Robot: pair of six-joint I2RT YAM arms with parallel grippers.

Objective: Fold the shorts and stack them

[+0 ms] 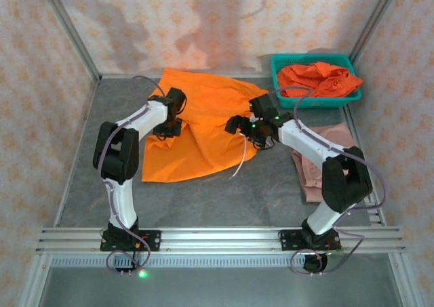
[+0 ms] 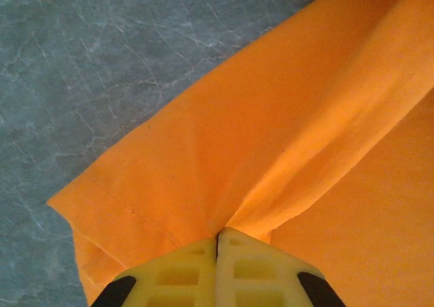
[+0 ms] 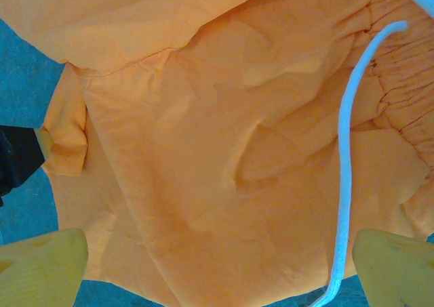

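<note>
A large bright orange pair of shorts (image 1: 203,127) lies spread on the grey table, its pale drawstring (image 1: 241,159) trailing off its right edge. My left gripper (image 1: 167,127) sits on the cloth's left part. In the left wrist view its yellow fingers (image 2: 190,266) are shut on a pinched fold of the orange shorts (image 2: 271,137) near a hemmed corner. My right gripper (image 1: 239,125) hovers over the right part, open. The right wrist view has the orange shorts (image 3: 203,151) and white drawstring (image 3: 344,158) under the gripper (image 3: 218,256). A dusty pink-mauve pair (image 1: 313,163) lies at the right.
A teal plastic basket (image 1: 317,102) at the back right holds more crumpled orange shorts (image 1: 319,78). Patterned walls enclose the table on three sides. Bare grey tabletop (image 1: 224,198) lies in front of the orange shorts, towards the arm bases.
</note>
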